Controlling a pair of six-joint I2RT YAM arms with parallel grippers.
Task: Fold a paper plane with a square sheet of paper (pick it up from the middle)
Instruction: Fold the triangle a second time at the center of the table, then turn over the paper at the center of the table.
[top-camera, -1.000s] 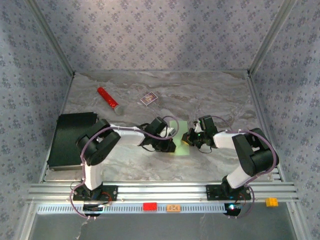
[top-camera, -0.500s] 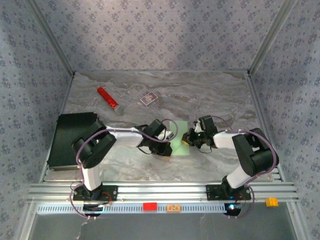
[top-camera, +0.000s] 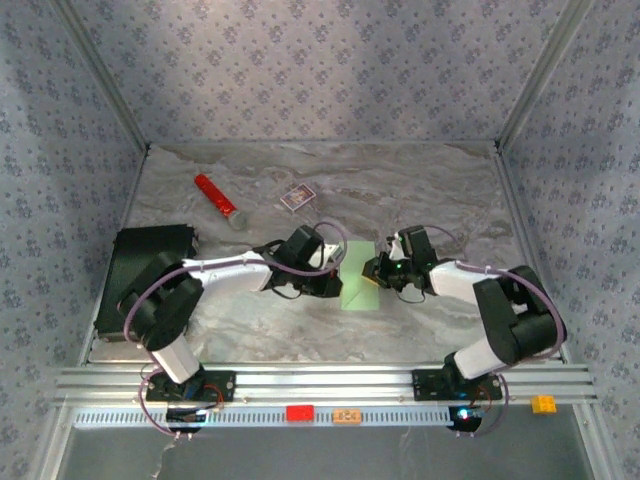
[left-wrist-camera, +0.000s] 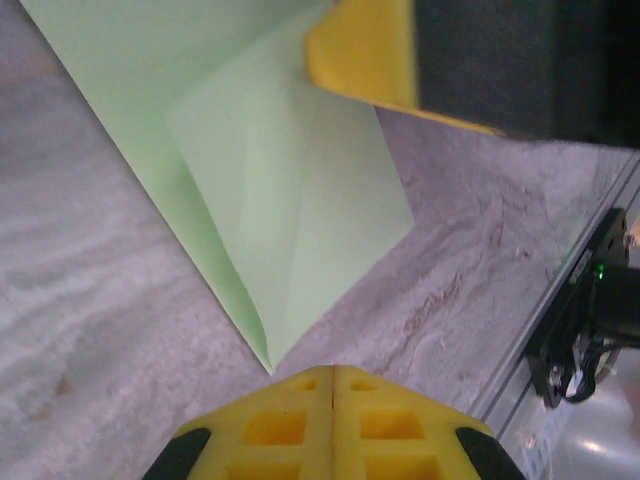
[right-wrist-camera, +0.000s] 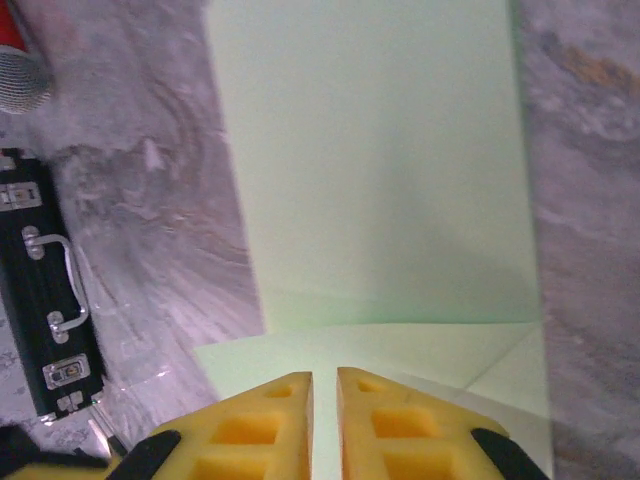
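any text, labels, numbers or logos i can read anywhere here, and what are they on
No text is legible in any view.
small purple-and-white box: print on its top, too small and blurred to read.
orange tag at the near edge: dark marks, too small to read.
pale green paper: plain, no marking.
red cylinder: no label can be made out.

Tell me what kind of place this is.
Probably a robot lab test cell, not a home: patterned walls box in a marble-look tabletop on three sides, and the left arm and right arm are mounted on an aluminium rail at its near edge.
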